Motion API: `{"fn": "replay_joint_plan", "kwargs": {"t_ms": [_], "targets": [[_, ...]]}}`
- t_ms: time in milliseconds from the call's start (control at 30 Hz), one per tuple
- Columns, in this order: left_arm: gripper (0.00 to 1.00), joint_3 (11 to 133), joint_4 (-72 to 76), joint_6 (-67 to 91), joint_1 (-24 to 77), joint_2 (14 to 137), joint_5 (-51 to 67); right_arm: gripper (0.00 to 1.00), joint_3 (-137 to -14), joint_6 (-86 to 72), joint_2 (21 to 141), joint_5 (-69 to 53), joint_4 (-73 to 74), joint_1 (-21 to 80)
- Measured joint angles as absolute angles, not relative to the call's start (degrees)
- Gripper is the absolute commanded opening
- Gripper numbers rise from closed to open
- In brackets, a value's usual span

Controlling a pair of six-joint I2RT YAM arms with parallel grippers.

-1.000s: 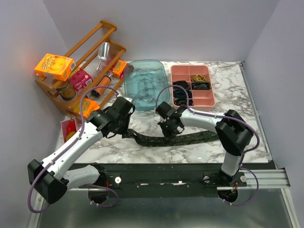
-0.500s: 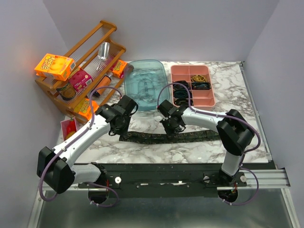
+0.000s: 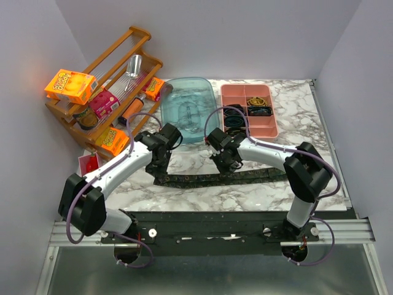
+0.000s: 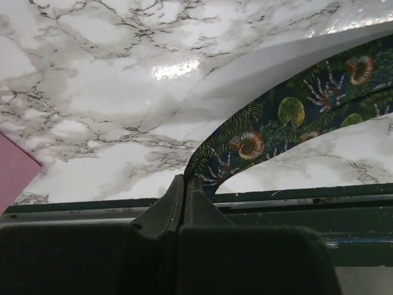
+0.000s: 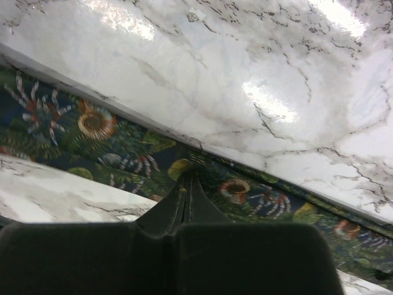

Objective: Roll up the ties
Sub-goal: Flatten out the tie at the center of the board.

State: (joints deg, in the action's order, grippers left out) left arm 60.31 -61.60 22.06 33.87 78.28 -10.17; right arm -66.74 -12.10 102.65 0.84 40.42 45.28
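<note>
One tie (image 3: 202, 179) lies on the marble table (image 3: 307, 110). Its long way runs side to side, from the left pincer (image 3: 158, 172) past the right pincer (image 3: 227, 169). The left pincer is squeezed shut on the tie's end (image 4: 276, 117). The right pincer is squeezed shut on the tie's middle (image 5: 123, 153). Beyond the left pincer sits one see-through blue tub (image 3: 190, 117). Beyond the right pincer sits one pink tray (image 3: 264, 127) holding dark rolls (image 3: 233, 123). Far beyond and left of the left pincer stands one wooden rack (image 3: 138, 32) with boxes.
</note>
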Motion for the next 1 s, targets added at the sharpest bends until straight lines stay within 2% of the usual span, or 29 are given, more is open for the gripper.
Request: {"fn": "replay_joint_plan", "kwargs": {"t_ms": [133, 267, 367, 433, 467, 567, 600, 700, 767, 867, 1000], "targets": [[0.0, 60.55, -61.56, 21.63, 33.87, 81.58, -10.28, 0.09, -66.74, -10.39, 101.58, -0.8, 40.38, 45.25], [0.0, 61.28, -61.34, 20.84, 33.85, 85.34, -10.33, 0.28, -66.67, -8.88, 99.96, -3.27, 40.03, 45.25], [0.0, 61.41, -61.28, 20.67, 33.85, 86.61, -10.46, 0.37, -66.39, -7.86, 98.54, -5.1, 39.03, 45.39], [0.06, 61.45, -61.32, 20.56, 33.85, 86.96, -10.57, 0.41, -65.98, -7.2, 97.84, -6.02, 38.09, 45.52], [0.08, 61.49, -61.36, 20.56, 33.85, 87.05, -10.68, 0.46, -65.78, -6.98, 97.69, -6.37, 37.65, 45.58], [0.25, 61.8, -61.58, 20.56, 33.85, 87.35, -11.18, 0.61, -65.17, -6.33, 97.71, -7.18, 36.84, 45.93], [0.39, 62.04, -61.73, 20.64, 33.85, 87.44, -11.49, 0.65, -64.97, -6.02, 97.69, -7.33, 36.8, 46.09], [0.62, 62.63, -62.08, 21.06, 33.85, 87.46, -12.43, 0.74, -64.53, -5.37, 97.71, -7.73, 36.4, 46.57], [0.71, 63.24, -62.67, 21.23, 33.78, 87.44, -13.5, 0.78, -64.53, -4.8, 97.71, -8.01, 36.07, 47.07], [0.77, 64.16, -63.57, 22.2, 33.26, 87.29, -14.79, 0.86, -64.53, -4.23, 97.71, -8.03, 35.53, 48.12], [0.85, 64.79, -63.99, 22.65, 30.89, 85.17, -15.03, 0.88, -64.64, -3.33, 97.91, -7.92, 34.89, 50.41]]}}
